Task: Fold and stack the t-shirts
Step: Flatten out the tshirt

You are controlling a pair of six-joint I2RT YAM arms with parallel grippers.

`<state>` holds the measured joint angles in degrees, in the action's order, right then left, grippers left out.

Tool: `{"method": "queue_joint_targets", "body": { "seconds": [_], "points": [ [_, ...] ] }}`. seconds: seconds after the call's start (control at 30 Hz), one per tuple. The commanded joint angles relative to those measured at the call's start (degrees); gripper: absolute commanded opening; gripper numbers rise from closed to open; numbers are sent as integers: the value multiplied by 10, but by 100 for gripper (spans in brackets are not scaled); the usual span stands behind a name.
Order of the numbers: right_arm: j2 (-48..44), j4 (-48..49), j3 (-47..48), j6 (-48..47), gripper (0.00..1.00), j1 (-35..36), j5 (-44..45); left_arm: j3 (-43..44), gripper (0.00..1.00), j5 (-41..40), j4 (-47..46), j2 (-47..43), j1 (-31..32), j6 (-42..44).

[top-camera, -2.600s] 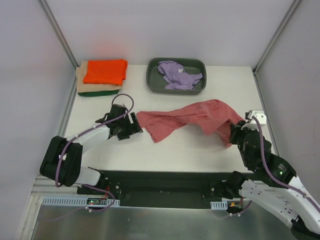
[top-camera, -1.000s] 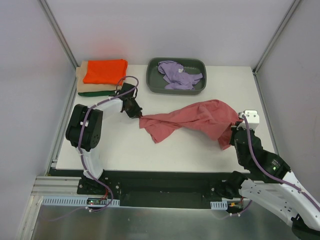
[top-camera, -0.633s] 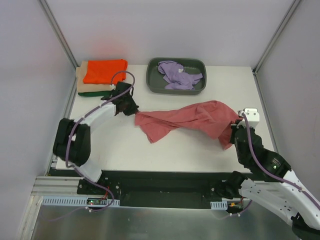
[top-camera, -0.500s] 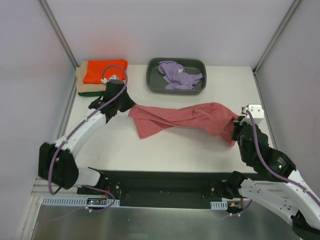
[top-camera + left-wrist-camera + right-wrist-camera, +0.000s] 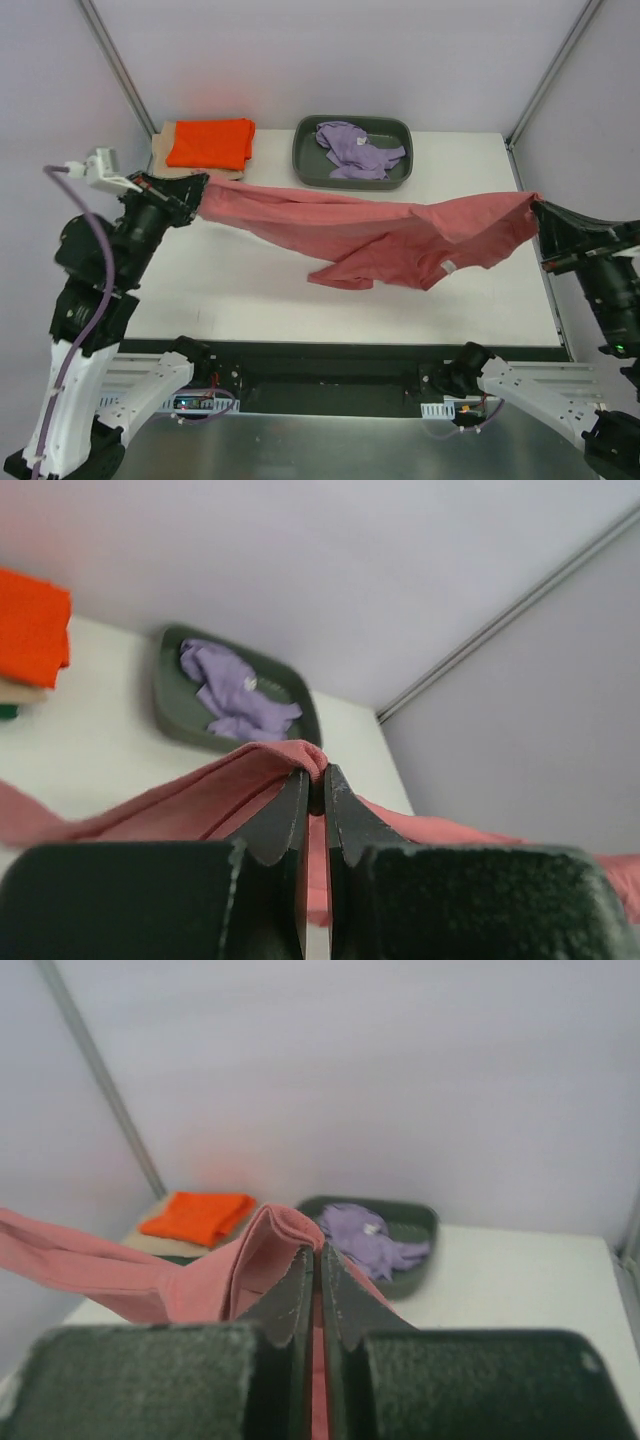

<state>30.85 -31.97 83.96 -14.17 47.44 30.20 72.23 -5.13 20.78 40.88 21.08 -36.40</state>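
Top view: I see the rose-red t-shirt [image 5: 380,235] stretched in the air above the table [image 5: 250,290]. The left claw [image 5: 192,190] pinches one end and the right claw [image 5: 540,212] the other, and the middle sags.
Far edge: the orange t-shirt [image 5: 210,142] lies folded on a tan t-shirt [image 5: 160,160], and the lavender t-shirt [image 5: 355,148] is crumpled in the dark grey tray [image 5: 305,160].
Left wrist: my claw's fingers [image 5: 285,815] are clamped on a rose-red fold.
Right wrist: the fingers [image 5: 290,1290] are closed on a fold, and the cloth runs off leftward.
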Motion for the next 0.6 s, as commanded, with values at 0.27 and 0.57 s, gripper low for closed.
{"method": "queue_joint_targets", "body": {
  "seconds": [0.27,0.57],
  "points": [
    [62,22,6,-46,1,-2,34,30,0,-8,17,38,5,50],
    [168,118,-35,-169,1,-33,177,60,0,-52,35,217,-3,70]
  ]
}}
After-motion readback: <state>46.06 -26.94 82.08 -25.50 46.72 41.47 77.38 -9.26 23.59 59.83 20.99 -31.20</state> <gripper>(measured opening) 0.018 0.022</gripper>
